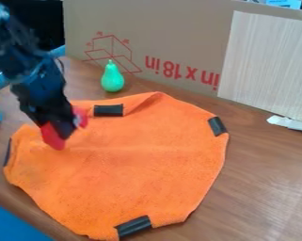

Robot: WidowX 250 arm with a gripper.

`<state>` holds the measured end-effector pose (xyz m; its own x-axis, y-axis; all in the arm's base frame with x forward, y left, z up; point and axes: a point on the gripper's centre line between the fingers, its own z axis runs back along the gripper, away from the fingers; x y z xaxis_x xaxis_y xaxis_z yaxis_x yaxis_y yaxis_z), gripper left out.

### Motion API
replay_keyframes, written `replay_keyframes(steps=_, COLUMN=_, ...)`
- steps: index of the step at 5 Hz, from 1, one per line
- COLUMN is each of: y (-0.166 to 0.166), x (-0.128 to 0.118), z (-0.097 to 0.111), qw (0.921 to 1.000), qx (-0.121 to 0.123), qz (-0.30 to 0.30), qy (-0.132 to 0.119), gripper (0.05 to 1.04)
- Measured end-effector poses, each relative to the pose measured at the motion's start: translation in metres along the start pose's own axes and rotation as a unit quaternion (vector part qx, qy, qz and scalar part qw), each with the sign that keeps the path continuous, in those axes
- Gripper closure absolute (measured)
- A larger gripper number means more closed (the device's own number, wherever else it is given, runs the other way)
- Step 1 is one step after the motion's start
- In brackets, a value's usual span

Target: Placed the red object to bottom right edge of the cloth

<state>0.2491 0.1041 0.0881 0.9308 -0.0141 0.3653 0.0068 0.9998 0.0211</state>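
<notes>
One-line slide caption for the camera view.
Black robot gripper at a red object over the upper-left part of an orange fabric cloth, green pear-shaped object beyond.

From here the orange cloth [134,160] looks matt and rough, the table [263,174] smooth wood with a soft sheen, the far cardboard [165,28] matt, the green pear [112,79] smooth, like plastic.

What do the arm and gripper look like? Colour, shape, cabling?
Arm: black, chunky jointed segments. Gripper: also black, blocky, narrower toward its lower end. What looks like a thin dark cable bows out beside the arm. Can't make out markings.
</notes>
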Motion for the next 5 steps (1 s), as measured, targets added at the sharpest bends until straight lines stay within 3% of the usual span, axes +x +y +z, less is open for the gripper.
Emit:
replay_keyframes(steps=2, y=-0.038, x=-0.011, z=-0.007, qw=0.9994, qx=0.002, qz=-0.034, qy=-0.006, gripper=0.516)
replay_keyframes(steps=5, y=-0.060, x=-0.014, z=0.004, qw=0.9983, qx=-0.022, qz=-0.050, qy=0.021, gripper=0.516)
